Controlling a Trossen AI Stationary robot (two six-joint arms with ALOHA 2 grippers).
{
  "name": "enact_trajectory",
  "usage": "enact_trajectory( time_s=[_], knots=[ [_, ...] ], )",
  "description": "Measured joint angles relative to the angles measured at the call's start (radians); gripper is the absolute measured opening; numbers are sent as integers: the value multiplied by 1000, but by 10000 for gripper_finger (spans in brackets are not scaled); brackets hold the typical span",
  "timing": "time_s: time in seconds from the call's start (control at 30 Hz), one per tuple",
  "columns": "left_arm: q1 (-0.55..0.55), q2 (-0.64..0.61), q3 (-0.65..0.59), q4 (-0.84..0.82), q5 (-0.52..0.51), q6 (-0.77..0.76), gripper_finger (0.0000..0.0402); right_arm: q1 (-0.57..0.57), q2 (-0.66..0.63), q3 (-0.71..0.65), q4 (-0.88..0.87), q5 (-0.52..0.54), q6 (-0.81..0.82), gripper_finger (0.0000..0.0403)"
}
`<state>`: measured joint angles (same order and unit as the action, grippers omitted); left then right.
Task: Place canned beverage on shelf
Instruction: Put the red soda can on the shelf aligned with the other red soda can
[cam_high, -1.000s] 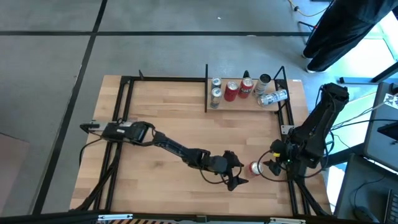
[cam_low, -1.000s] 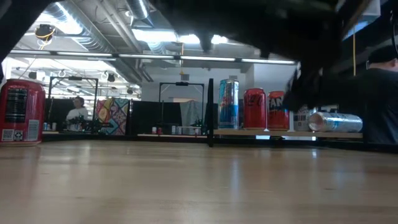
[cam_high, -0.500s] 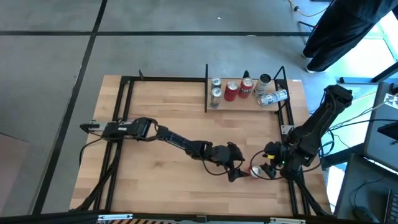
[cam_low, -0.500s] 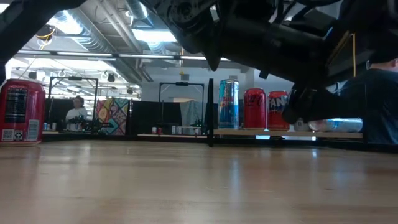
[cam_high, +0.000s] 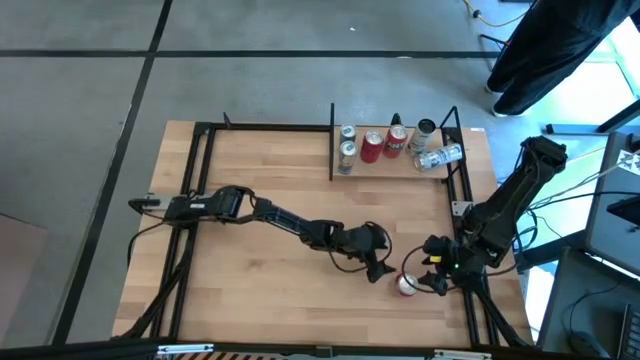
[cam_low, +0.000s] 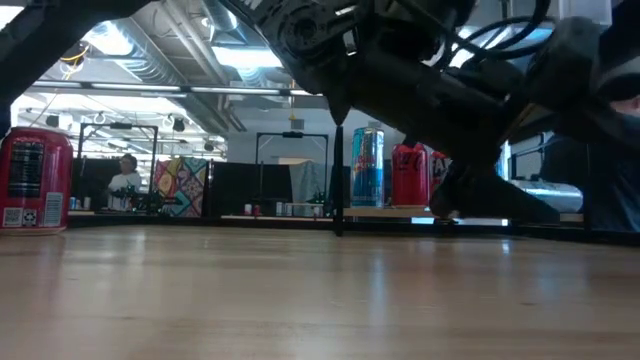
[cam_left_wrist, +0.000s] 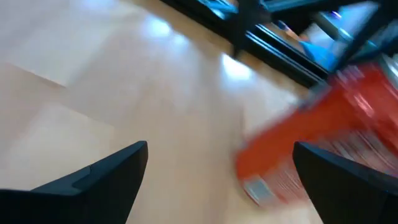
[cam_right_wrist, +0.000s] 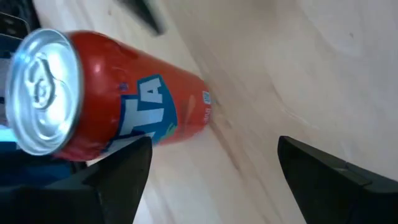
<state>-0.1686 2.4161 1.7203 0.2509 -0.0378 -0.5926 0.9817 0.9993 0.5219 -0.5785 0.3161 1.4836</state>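
The only legible lettering was a white, blue-edged "TA" on the side of the red-orange can (cam_right_wrist: 118, 106) standing on the table (cam_right_wrist: 298, 68); other cans' labels were unreadable.

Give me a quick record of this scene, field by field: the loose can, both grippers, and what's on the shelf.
loose can: red drink can with a silver top, upright on the wooden tabletop, near its right front corner
left gripper: open, just left of the can, not holding it
right gripper: open, just right of the can
shelf: small light-wood board holding several cans, one silver can lying on its side
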Motion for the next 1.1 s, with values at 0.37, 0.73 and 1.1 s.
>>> enact_trajectory(
  time_s=[0.37,0.73,1.1],
  knots=[
    [-7,-90,-1,-105,117,84,396,0,0,2,-14,-82,-73,341],
    [-224,-100,0,-54,-197,26,396,0,0,2,-16,-1,-78,341],
    [-167,-23,-1,-14,-332,31,395,-1,12,1,10,58,-76,341]
  ],
)
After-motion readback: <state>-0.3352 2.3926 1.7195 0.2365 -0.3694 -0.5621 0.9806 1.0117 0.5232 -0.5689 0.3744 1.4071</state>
